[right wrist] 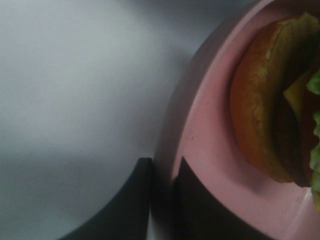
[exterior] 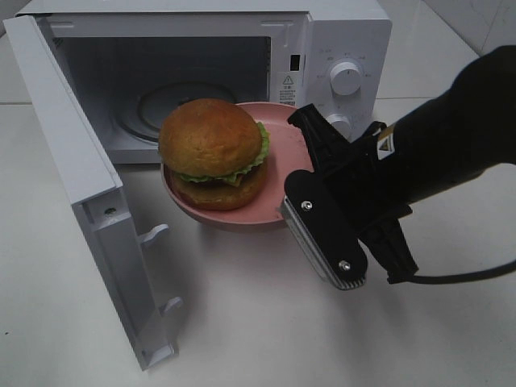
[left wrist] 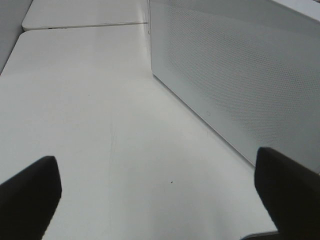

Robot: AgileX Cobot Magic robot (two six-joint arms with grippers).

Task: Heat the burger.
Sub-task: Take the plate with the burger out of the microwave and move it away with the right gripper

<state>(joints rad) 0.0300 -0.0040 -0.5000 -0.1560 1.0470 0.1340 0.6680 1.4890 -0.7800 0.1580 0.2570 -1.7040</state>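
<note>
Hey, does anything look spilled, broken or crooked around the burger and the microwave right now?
Nothing stands out. The burger sits whole and upright on the plate, nothing spilled. The right gripper pinches the plate's rim in front of the open microwave.

Golden-bunned burger (exterior: pixel 211 151) with lettuce frill sits upright on the pink plate (exterior: pixel 274 197).

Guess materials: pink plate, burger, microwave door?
Pink plate: likely plastic or melamine, matte, smooth thick rim. Burger: probably a fake prop; bun glossy and uniform, lettuce frill stiff. Microwave door: white moulded plastic inner frame with latch hooks; outer face looks like perforated mesh.
</note>
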